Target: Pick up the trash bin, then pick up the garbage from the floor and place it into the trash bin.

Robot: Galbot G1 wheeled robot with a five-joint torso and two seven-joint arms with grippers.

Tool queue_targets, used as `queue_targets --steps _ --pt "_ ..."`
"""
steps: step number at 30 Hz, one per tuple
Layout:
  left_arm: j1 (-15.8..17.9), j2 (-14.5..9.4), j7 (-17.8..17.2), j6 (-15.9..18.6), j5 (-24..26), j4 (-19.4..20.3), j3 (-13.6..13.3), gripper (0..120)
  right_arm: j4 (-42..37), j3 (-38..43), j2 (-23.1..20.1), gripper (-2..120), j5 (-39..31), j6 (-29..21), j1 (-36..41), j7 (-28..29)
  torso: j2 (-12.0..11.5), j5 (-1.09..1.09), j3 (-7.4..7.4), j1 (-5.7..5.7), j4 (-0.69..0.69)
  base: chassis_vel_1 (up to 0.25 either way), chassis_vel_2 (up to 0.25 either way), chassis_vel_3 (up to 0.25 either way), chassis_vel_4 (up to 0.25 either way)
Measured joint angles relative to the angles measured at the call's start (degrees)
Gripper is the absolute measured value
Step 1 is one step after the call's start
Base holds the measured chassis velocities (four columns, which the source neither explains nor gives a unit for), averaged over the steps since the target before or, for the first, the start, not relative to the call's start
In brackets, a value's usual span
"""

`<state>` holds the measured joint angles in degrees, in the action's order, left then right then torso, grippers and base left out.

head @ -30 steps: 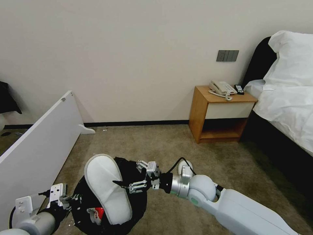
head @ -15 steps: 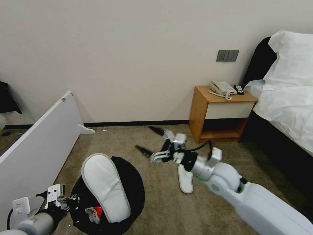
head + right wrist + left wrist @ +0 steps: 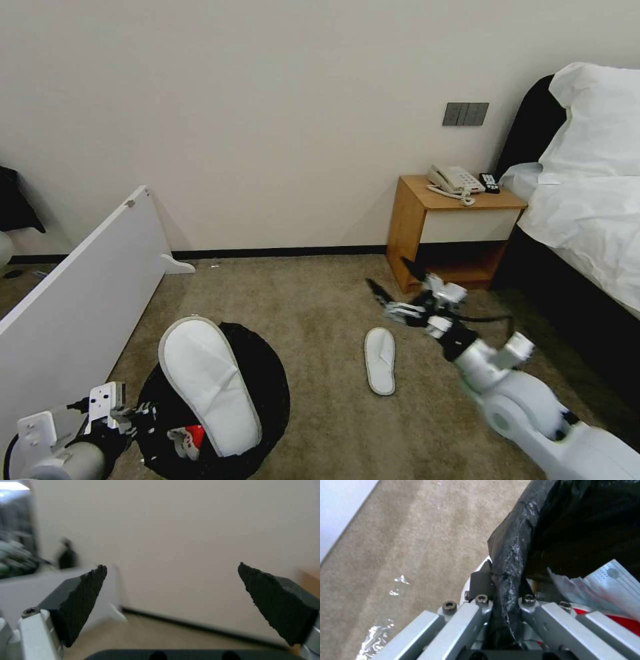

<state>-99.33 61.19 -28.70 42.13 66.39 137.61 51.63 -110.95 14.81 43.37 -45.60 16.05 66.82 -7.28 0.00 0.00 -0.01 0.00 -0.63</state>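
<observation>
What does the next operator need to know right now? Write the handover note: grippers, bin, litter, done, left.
Left gripper: shut on the trash bin's bag-lined rim, low at the robot's left.
Right gripper: open, empty, in the air near the nightstand, above and beyond the slipper on the floor.
Done: bin held; one slipper lies across its mouth, sticking out over the rim; red and white litter inside.
Left: pick up the floor slipper and drop it in; the first slipper may need pushing down.
</observation>
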Motion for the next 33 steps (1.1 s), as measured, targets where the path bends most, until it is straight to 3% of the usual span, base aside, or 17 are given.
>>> queue_targets --steps 2,3,4,6,7,9,10,12,15,23,33 --pt "0.0 0.21 0.54 0.0 -1.09 -0.27 0.01 2 0.27 3.8 1.39 100 1.68 -0.78 4.51 0.71 0.0 0.01 0.0 0.0 -0.01 0.0 0.0 0.0 0.0" --pt "0.05 0.81 1.23 0.0 -1.97 -0.91 0.04 2 0.57 11.2 7.12 100 8.2 -1.9 14.18 2.67 0.0 0.01 0.0 0.0 0.0 0.0 0.0 0.0 0.0" --pt "0.05 0.81 1.23 0.0 -1.97 -0.91 0.04 2 0.57 11.2 7.12 100 8.2 -1.9 14.18 2.67 0.0 0.01 0.0 0.0 0.0 0.0 0.0 0.0 0.0" --pt "0.25 0.95 1.43 0.0 -1.99 -1.29 0.26 2 2.04 16.21 12.95 100 14.83 -1.13 20.55 1.97 0.0 0.0 0.0 0.0 0.03 0.0 0.0 0.0 0.0" --pt "0.25 0.95 1.43 0.0 -1.99 -1.29 0.26 2 2.04 16.21 12.95 100 14.83 -1.13 20.55 1.97 0.0 0.0 0.0 0.0 0.03 0.0 0.0 0.0 0.0" --pt "0.36 0.94 1.54 0.01 -1.91 -1.59 0.48 2 3.91 19.98 19.91 100 20.05 0.56 25.67 -0.64 0.0 0.0 0.0 0.0 0.0 0.0 0.0 0.0 0.0" --pt "0.36 0.94 1.54 0.01 -1.91 -1.59 0.48 2 3.91 19.98 19.91 100 20.05 0.56 25.67 -0.64 0.0 0.0 0.0 0.0 0.0 0.0 0.0 0.0 0.0" --pt "0.4 0.9 1.62 0.01 -1.84 -1.74 0.54 2 6.02 21.97 26.02 100 23.78 1.87 27.96 -2.63 0.0 0.0 0.0 0.0 0.0 0.0 0.0 0.0 0.0" --pt "0.4 0.98 1.67 0.01 -1.8 -1.84 0.55 2 7.62 22.94 29.4 100 26.87 3.18 28.64 -3.52 0.0 -0.01 0.0 0.0 0.02 0.0 0.0 0.0 0.0" --pt "-0.13 1.73 1.8 0.01 -1.89 -1.86 0.5 2 12.08 23.57 31.94 100 29.74 5.35 28.38 -4.63 0.0 -0.01 0.0 0.0 0.03 0.0 0.0 0.0 0.0" --pt "0.09 1.97 1.79 0.01 -1.9 -1.85 0.47 2 14.25 23.58 32.05 100 29.6 5.75 27.61 -5.41 0.0 0.0 0.0 0.0 0.01 0.0 0.0 0.0 0.0"
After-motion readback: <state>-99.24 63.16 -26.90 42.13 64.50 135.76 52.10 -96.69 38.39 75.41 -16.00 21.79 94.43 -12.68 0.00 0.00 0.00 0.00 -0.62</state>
